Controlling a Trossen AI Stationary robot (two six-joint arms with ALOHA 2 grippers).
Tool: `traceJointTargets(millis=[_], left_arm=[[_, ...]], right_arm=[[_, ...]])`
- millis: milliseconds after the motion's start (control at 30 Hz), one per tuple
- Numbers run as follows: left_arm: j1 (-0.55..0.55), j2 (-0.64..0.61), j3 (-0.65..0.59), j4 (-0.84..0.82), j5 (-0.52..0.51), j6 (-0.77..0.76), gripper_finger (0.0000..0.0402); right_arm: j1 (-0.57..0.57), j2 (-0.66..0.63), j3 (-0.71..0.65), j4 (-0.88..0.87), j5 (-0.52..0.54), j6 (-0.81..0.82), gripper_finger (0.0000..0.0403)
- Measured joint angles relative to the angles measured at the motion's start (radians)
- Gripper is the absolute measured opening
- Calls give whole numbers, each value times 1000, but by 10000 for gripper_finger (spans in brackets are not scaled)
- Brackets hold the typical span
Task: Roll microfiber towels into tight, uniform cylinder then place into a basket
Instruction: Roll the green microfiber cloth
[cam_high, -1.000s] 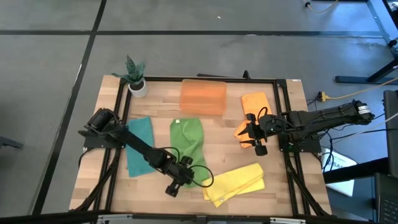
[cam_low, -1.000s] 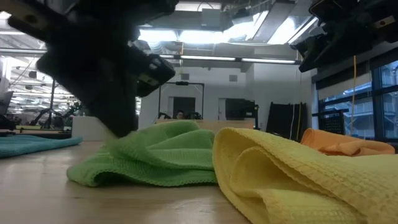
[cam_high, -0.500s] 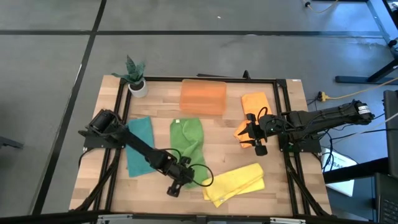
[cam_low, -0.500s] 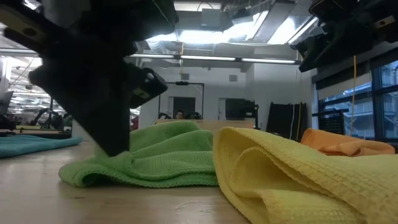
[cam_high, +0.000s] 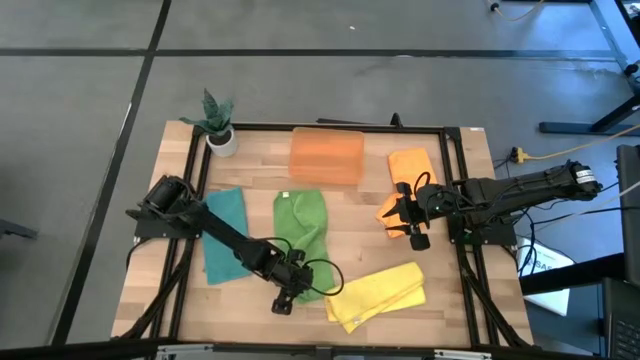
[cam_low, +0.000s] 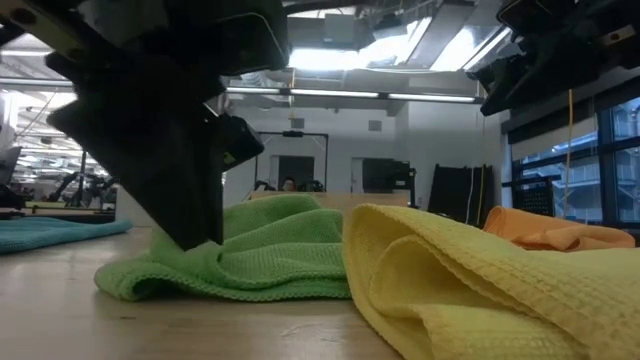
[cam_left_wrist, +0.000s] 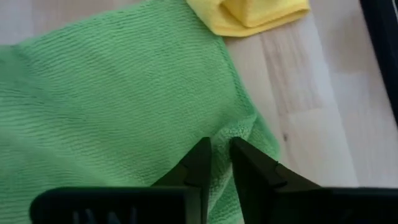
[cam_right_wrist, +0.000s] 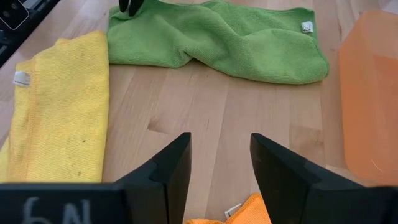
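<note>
the left gripper (cam_high: 287, 297) is lowering slightly at the near corner of the green towel (cam_high: 303, 228), and its fingers (cam_left_wrist: 200, 163) are now standing slightly apart over the cloth.

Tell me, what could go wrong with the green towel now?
The left gripper sits at the green towel's near corner with its fingers only slightly apart, so the corner may slip free or bunch instead of rolling neatly. The yellow towel lies right beside that corner, so a sweep might snag it too. The right gripper is open over the orange towel, holding nothing that could steady the cloth.
</note>
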Motion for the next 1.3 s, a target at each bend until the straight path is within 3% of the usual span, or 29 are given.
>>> traceJointTargets(millis=[267, 500, 667, 933, 1067, 1300], left_arm=[[-3, -2, 0, -20, 42, 32, 64], [-1, -78, 0, -107, 39, -17, 64], [1, -171, 0, -186, -58, -28, 64], [70, -230, 1, -361, -374, -21, 64], [153, -206, -1, -453, -393, -17, 64], [309, -164, -1, -420, -383, 111, 64]], right_arm=[[0, 0, 0, 0, 0, 1, 166], [0, 0, 0, 0, 0, 2, 166], [0, 0, 0, 0, 0, 2, 166], [0, 0, 0, 1, 1, 2, 166], [0, 0, 0, 1, 1, 2, 166], [0, 0, 0, 2, 1, 3, 166]])
